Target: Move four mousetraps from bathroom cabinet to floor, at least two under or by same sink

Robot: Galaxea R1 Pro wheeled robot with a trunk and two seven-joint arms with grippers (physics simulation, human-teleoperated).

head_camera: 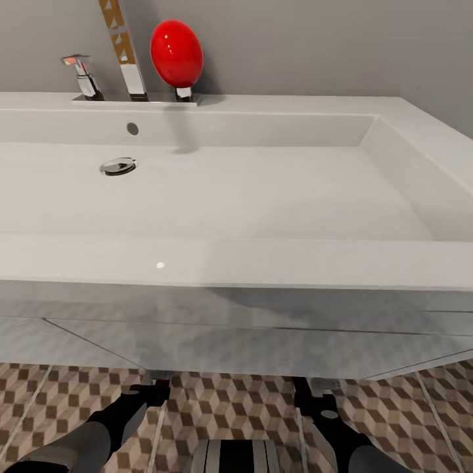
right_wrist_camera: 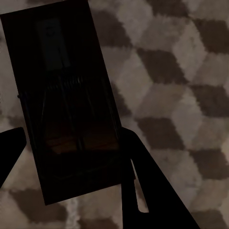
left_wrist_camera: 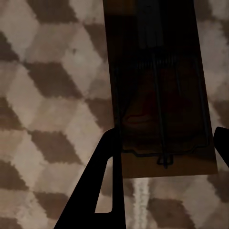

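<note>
A mousetrap [left_wrist_camera: 157, 86], a brown wooden board with dark metal wire, sits between the fingers of my left gripper [left_wrist_camera: 167, 138], which is shut on its long edges just above the cube-pattern bathroom floor [left_wrist_camera: 52, 95]. My right gripper [right_wrist_camera: 71, 138] is shut the same way on a second mousetrap [right_wrist_camera: 67, 95], also low over the floor [right_wrist_camera: 176, 86]. In the head view both arms reach forward under the white vanity [head_camera: 230, 341] that carries the bathroom sink [head_camera: 263, 263], so their fingertips are hidden there. The cabinet is in view.
The wide basin has a chrome tap [head_camera: 131, 59], a red egg-shaped object [head_camera: 176, 52] and a drain [head_camera: 119, 165] at its back. The vanity's front overhangs both wrists. Patterned tiles [head_camera: 243, 407] show between my arms.
</note>
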